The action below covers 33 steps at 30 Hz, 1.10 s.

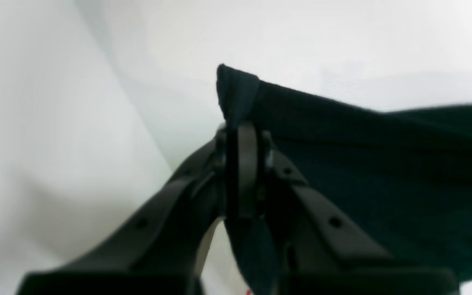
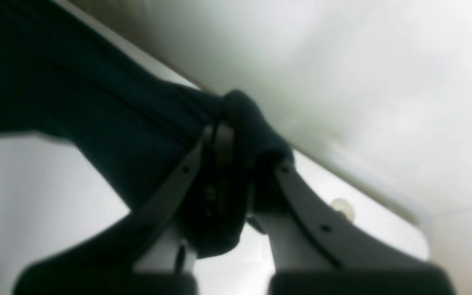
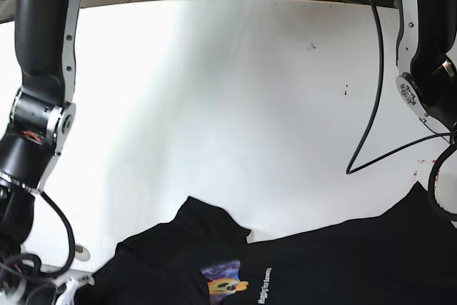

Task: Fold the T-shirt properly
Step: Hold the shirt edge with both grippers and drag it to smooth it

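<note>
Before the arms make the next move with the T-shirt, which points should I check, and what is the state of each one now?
1. Left claw shut on the T-shirt: ok, a cloth edge sticks up between its fingers.
2. Right claw shut on the T-shirt: ok, bunched cloth sits in the grip.
3. Cloth between the two claws smooth: not ok, the base view shows wrinkles and a raised fold.
4. Shirt lifted free of the white table: cannot tell, the lower part is cut off by the picture edge.
5. Black cable away from the cloth: ok, it hangs above the table beside the left arm.
6. Which shirt corners are held: cannot tell.
</note>
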Each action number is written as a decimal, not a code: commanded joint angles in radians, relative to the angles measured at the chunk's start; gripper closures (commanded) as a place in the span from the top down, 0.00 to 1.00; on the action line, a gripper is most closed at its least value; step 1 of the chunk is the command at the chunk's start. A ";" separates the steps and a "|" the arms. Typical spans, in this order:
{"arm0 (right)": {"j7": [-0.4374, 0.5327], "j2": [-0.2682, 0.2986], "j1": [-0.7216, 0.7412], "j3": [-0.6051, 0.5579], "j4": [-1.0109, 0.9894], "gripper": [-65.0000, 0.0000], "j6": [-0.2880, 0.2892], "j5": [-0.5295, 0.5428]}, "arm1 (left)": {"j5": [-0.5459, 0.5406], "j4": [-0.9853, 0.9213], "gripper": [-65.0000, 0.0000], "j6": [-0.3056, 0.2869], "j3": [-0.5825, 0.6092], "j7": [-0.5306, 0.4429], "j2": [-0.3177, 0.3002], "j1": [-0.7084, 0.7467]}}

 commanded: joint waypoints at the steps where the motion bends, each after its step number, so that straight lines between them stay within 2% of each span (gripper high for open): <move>1: -0.003 0.035 -0.015 0.004 0.018 0.00 -0.002 0.031 | -0.013 0.025 0.00 0.007 -0.003 0.010 -0.013 0.022; 6: -0.003 0.100 -0.193 0.007 0.067 0.00 -0.002 0.145 | -0.079 0.135 0.00 0.007 -0.006 0.011 -0.013 0.229; 8: -0.003 0.107 -0.259 0.013 0.098 0.00 -0.002 0.171 | -0.099 0.168 0.00 0.007 -0.006 0.011 -0.011 0.323; 14: -0.012 0.109 -0.530 0.149 0.239 0.00 -0.002 0.191 | -0.166 0.255 0.00 0.007 -0.015 0.011 0.015 0.635; 20: -0.030 0.100 -0.771 0.244 0.311 0.00 -0.002 0.193 | -0.220 0.255 0.00 0.006 -0.101 0.010 0.028 0.897; 27: -0.032 0.038 -1.026 0.343 0.385 0.00 -0.002 0.246 | -0.280 0.255 0.00 0.006 -0.161 0.005 0.035 1.126; 33: -0.033 -0.011 -1.226 0.396 0.464 0.00 -0.002 0.251 | -0.283 0.254 0.00 0.004 -0.267 0.004 0.108 1.259</move>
